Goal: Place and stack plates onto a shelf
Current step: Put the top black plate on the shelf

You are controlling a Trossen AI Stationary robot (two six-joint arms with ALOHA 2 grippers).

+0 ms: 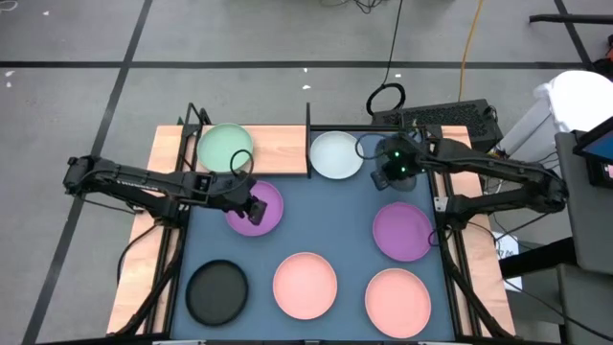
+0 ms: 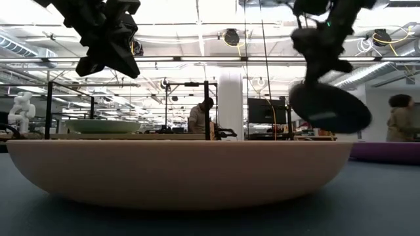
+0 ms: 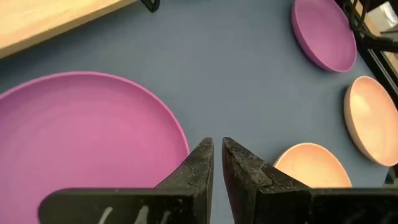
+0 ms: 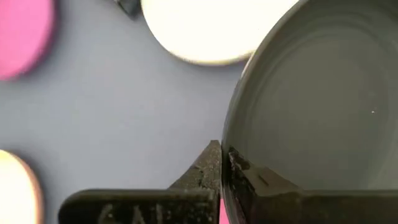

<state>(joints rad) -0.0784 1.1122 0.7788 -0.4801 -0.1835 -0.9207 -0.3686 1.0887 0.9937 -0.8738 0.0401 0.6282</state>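
Observation:
My right gripper (image 4: 222, 155) is shut on a black plate (image 4: 311, 93), which hangs in the air over the mat's far right part (image 2: 329, 105). My left gripper (image 3: 213, 149) is shut and holds nothing; it hovers over the right rim of a purple plate (image 1: 257, 209) that lies flat on the blue-grey mat (image 1: 326, 211). The light-wood shelf (image 1: 278, 149) stands at the far left and carries a pale green plate (image 1: 225, 146). A whitish plate (image 1: 336, 155) lies flat just right of the shelf. My right gripper pinches the black plate's rim (image 4: 229, 163) between its two fingers, one on the inner face and one on the outer. The fingers slant down from above. The plate is lifted clear of the mat and hangs tilted below the gripper (image 2: 321, 59).
On the mat lie a second purple plate (image 1: 402, 231), two salmon plates (image 1: 305, 284) (image 1: 397, 302) and another black plate (image 1: 216, 291). Thin black posts (image 1: 308, 139) rise at the shelf's right end. People show in the room behind the table (image 2: 200, 118).

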